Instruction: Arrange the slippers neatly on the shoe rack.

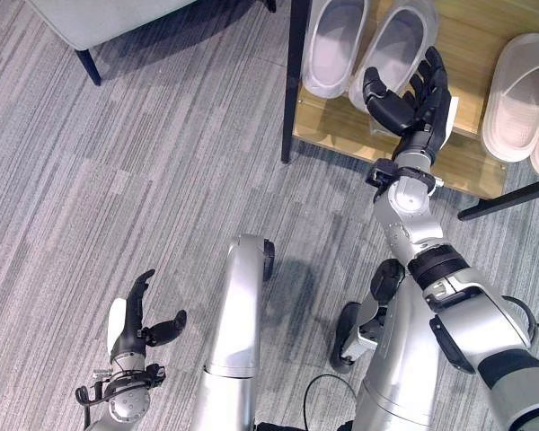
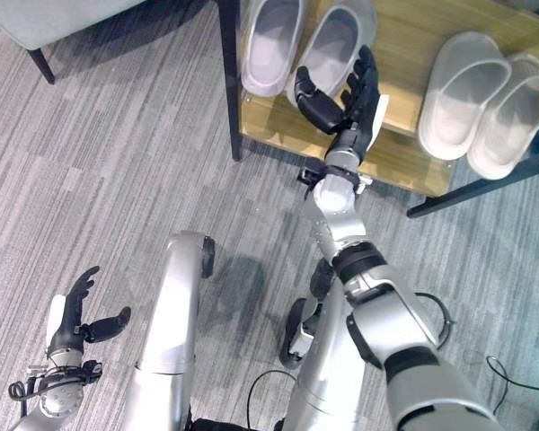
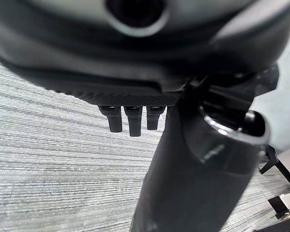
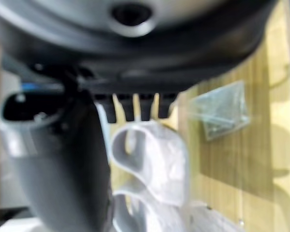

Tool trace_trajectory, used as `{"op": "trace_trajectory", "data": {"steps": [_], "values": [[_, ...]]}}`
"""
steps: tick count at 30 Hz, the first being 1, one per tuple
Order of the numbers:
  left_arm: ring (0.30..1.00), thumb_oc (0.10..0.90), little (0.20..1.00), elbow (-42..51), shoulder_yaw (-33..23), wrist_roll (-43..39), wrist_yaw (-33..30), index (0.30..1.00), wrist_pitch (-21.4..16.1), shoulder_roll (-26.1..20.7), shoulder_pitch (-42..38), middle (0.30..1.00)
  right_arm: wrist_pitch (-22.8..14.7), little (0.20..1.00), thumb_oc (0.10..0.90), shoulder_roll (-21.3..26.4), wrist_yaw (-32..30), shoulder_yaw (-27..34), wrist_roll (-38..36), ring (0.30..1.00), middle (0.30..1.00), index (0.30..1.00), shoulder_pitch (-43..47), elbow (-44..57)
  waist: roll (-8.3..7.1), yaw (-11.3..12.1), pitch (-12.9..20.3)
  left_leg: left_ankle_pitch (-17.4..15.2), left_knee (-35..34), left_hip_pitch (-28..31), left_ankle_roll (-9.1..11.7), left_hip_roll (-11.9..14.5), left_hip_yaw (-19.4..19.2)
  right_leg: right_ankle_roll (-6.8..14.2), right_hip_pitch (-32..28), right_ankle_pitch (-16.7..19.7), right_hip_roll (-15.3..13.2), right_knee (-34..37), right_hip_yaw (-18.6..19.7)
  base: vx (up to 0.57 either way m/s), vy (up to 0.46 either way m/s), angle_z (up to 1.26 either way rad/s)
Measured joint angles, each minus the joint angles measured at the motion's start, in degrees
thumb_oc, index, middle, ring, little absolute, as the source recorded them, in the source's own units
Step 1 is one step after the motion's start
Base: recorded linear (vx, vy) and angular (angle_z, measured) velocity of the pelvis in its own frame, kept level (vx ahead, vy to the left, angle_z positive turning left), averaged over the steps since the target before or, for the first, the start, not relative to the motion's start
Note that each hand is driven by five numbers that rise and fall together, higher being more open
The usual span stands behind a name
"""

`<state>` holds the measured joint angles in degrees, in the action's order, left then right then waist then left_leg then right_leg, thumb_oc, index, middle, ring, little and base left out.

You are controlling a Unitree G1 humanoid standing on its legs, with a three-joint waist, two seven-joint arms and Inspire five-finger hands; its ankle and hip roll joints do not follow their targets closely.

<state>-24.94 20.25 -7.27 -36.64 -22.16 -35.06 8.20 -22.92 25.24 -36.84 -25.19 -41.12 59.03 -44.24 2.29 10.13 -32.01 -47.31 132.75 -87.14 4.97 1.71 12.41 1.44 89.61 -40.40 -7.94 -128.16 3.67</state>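
Slippers: grey pair point(image 1: 364, 49) and white pair point(image 1: 525, 103) sit on shoe rack point(image 1: 467, 162); right hand point(image 1: 413, 103) open, empty, at grey pair's 5 o'clock, left hand point(image 1: 135, 328) relaxed, empty; next: nudge pairs straight.

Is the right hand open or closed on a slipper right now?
Open: the right hand hovers with straight fingers over the wooden shoe rack, beside the grey slipper pair, gripping nothing.

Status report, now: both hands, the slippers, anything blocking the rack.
Right hand open, holding nothing, over shoe rack beside grey slippers. Left hand open, low over carpet. Pale slippers also on the rack. Nothing blocking.
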Motion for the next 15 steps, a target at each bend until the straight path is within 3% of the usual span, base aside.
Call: {"op": "trace_trajectory", "data": {"steps": [8,15], "values": [[0.9,0.8,0.9,-1.5,0.0,0.0,-0.1,0.9,0.7,0.9,0.0,0.9,-0.6,0.9,0.8,-1.9,-6.0,7.1,2.4,0.9,0.9,0.9,-0.2,2.0,0.01,-0.1,0.0,0.0,0.1,0.1,0.0,-0.1,0.0,0.0,-0.1,0.0,0.0,0.0,0.1,0.0,0.0,0.0],[0.9,0.8,0.9,-1.6,0.0,-0.2,-0.1,0.9,1.0,0.9,0.1,0.9,-0.8,0.9,0.8,-1.0,-5.8,5.2,0.2,0.9,0.9,0.9,2.4,0.0,0.02,0.1,0.0,0.0,0.1,0.1,0.0,-0.1,0.0,0.0,-0.1,0.0,0.0,-0.1,0.1,0.0,0.0,0.0]]}}
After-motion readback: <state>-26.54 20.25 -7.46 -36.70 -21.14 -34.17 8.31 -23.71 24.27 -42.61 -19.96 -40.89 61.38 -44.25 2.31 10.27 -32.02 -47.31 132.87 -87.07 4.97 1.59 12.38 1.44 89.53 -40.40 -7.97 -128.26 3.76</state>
